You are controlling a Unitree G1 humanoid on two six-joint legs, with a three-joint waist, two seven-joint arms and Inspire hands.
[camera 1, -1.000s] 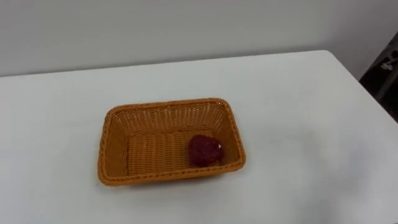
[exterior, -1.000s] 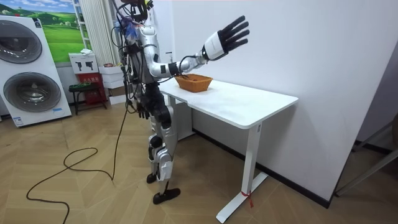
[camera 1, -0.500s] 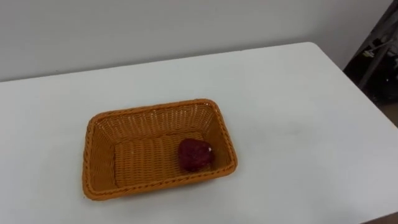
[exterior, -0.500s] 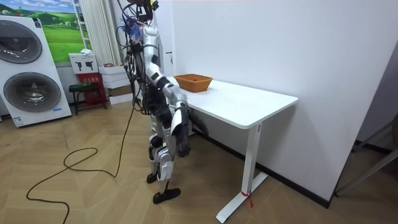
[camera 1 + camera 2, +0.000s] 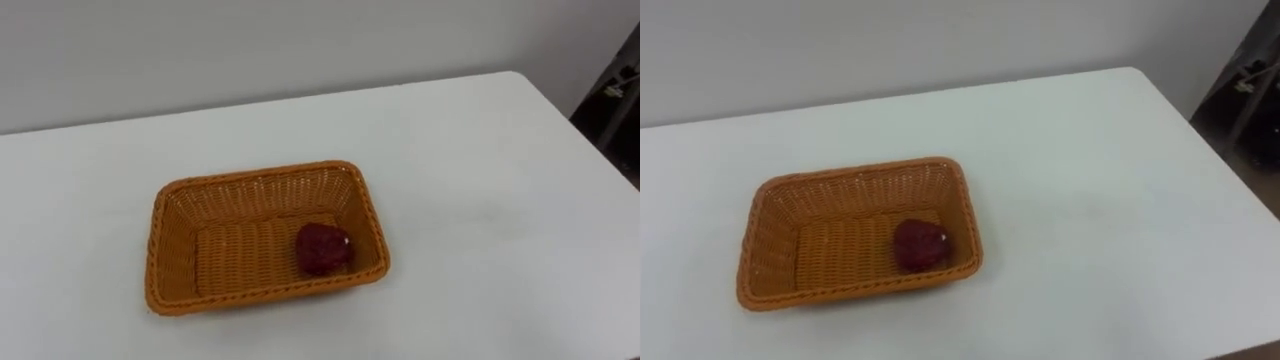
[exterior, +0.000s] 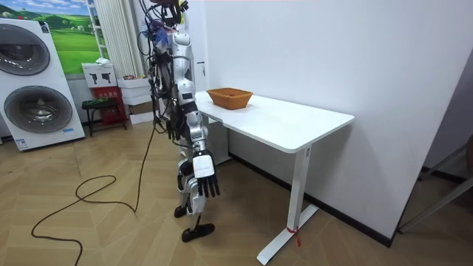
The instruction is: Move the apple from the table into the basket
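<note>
Inside the basket [image 5: 175, 250], at its right end, lies the apple [image 5: 322, 248]; under the basket, the white desk [image 5: 480, 180]; well away from the basket, the right hand [image 6: 205, 179] hangs low, fingers loosely straight.

Dark red apple [image 5: 322, 248] lies in the wicker basket's [image 5: 172, 250] right corner.

Basket [image 5: 172, 250] woven wicker (rough); table [image 5: 480, 200] smooth matt white.
</note>
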